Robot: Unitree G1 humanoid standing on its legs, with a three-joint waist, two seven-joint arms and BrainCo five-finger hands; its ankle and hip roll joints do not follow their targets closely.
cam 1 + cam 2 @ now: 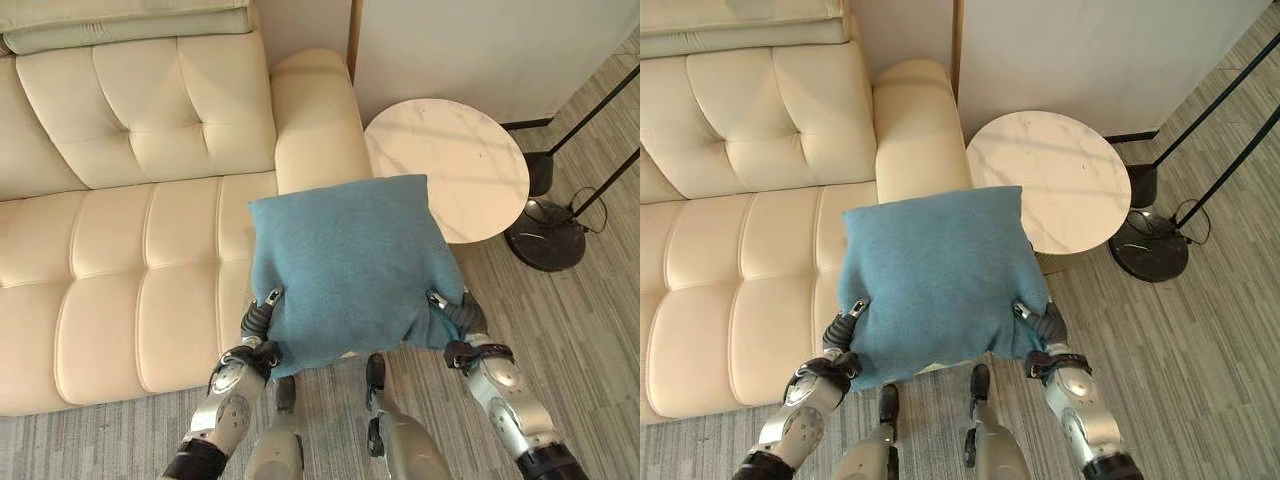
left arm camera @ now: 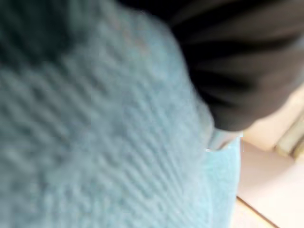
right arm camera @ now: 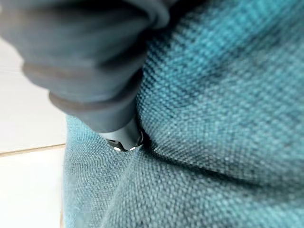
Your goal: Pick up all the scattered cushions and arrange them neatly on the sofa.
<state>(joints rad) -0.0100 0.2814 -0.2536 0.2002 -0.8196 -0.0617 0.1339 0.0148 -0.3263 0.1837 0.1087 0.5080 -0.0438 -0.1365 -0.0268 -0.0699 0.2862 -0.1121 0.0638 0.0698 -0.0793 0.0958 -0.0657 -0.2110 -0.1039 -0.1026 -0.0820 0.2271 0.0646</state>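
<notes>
Right now a square teal woven-fabric cushion (image 1: 345, 265) is held up in the air between both hands, in front of the cream tufted leather sofa (image 1: 120, 250). It hangs over the sofa's front edge at the end by the rounded armrest (image 1: 312, 120), its upper corner overlapping the edge of the round white marble-topped side table (image 1: 455, 160) that stands just beside that armrest.

The left hand (image 1: 262, 318) meets the cushion's lower edge on the side towards the sofa seat, and the right hand (image 1: 455, 312) meets the lower edge on the side towards the table. Each hand is pressed into the fabric, which bunches and dents around it. A tip of each hand's digits shows pinching the cloth at the cushion's sides, but the fingers of both hands are otherwise mostly buried behind or under the cloth, so I cannot tell whether they are curled round it or held straight. In the right wrist view the dark ribbed cover pushes deep into a fold of the teal weave (image 3: 213, 118).

Beyond the side table, well away from the sofa, a black round lamp base (image 1: 545, 240) with thin dark poles sits on the grey striped floor (image 1: 590, 340).
</notes>
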